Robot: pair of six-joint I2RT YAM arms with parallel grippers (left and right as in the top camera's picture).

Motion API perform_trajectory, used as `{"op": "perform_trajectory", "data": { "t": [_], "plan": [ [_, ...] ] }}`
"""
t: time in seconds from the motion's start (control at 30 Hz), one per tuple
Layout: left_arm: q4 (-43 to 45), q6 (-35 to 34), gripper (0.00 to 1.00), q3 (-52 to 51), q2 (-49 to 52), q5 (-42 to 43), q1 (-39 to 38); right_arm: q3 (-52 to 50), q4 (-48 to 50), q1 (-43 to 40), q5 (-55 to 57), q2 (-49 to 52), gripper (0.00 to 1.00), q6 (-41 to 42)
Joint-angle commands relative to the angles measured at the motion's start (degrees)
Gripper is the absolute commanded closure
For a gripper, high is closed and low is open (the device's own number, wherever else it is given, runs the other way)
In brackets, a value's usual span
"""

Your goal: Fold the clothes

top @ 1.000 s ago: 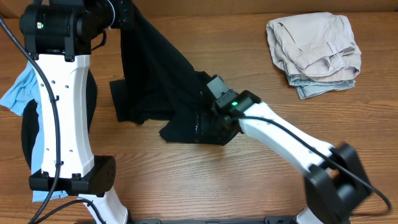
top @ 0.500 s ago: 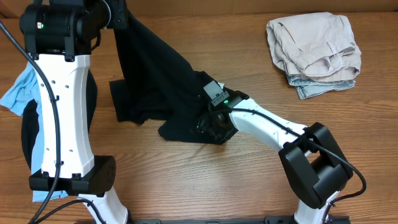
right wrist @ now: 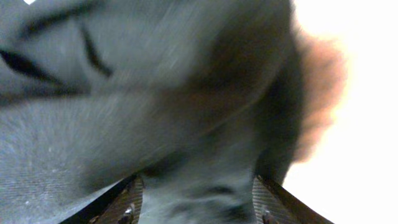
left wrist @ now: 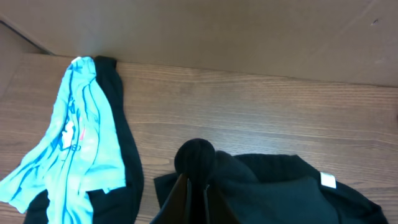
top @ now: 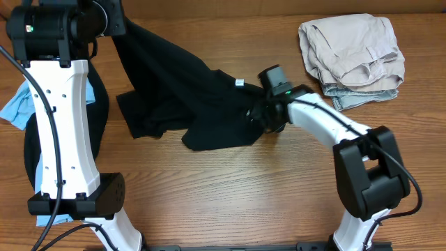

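Note:
A black garment hangs from my left gripper at the back left and drapes down to the right onto the table. In the left wrist view the left gripper is shut on a bunched corner of the black garment. My right gripper is at the garment's right edge, near its white tag. In the right wrist view its jaws stand wide apart, with black cloth filling the gap between them.
A folded beige pile lies at the back right. A light blue garment lies on another dark garment at the left edge, behind the left arm; the blue one also shows in the left wrist view.
My right gripper moved from the garment's front edge up and to the right, to its right edge. The left gripper shifted left with the cloth, and the garment spread wider.

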Motion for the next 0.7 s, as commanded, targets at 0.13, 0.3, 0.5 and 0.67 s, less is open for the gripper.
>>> {"op": "perform_trajectory", "data": {
  "t": [0.13,0.3,0.5,0.67],
  "plan": [
    [-1.29,-3.19,0.96,0.72,2.91,-0.46,0.09,4.26,-9.79,0.04,-3.17,0.2,0.45,-2.45],
    [-2.54,-3.37,0.96,0.72,6.67,-0.48,0.2,1.92,-13.92,6.47,-3.15,0.22,0.44,8.61],
    [-2.34,-3.26,0.96,0.72,6.86,-0.74,0.24,0.59,-8.2,12.59,0.59,0.7,0.45,12.7],
    [-2.54,-3.26,0.95,0.72,6.86,-0.72,0.94,0.59,-10.91,12.0,2.84,1.62,0.46,14.4]
  ]
}}
